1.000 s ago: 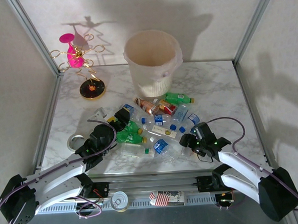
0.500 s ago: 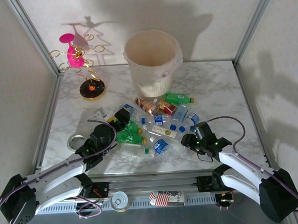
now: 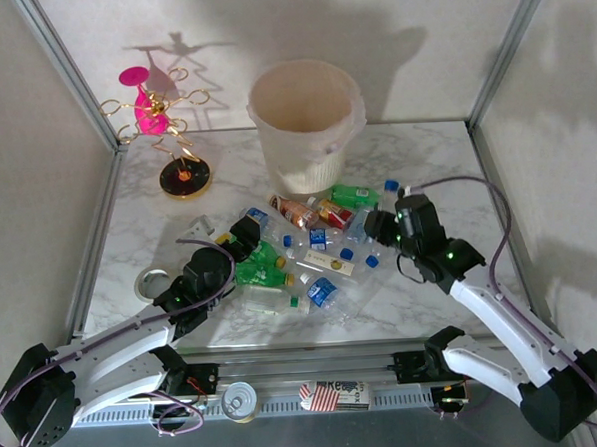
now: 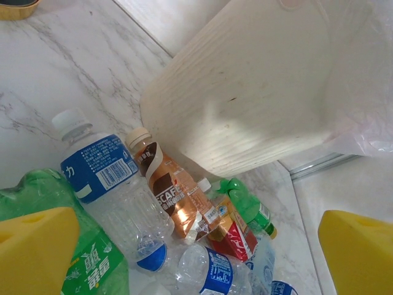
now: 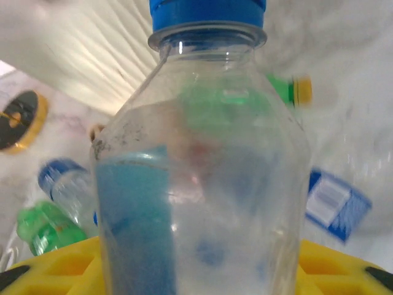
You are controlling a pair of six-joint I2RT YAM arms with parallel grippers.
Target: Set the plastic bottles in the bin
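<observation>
Clear plastic with a blue cap, one bottle [image 5: 202,160] stands upright between the yellow pads [image 5: 55,265] of the right gripper [image 3: 379,223], which is clamped on its lower body. From above, this gripper sits at the right edge of the pile of plastic bottles [image 3: 315,255], with the held bottle's cap pointing toward the far side of the marble table [image 3: 430,161].

The bin [image 3: 300,165], a cream ribbed basket with a thin liner folded over its rim, stands at the back of the table, just beyond the pile. A green bottle with a yellow cap [image 3: 357,193] and a brown-labelled bottle [image 3: 293,211] lie nearest its base.

The left gripper [image 3: 241,236] hangs over the left side of the pile with its jaws spread wide and nothing between them. Its wrist view shows both yellow pads [image 4: 37,249] far apart, with a blue-labelled clear bottle [image 4: 101,167] and a green bottle [image 4: 92,267] lying below.

A pink-and-gold wire stand [image 3: 163,120] occupies the far left corner, well apart from the bottles. A tin can [image 3: 238,399] rests on the rail between the arm bases.
</observation>
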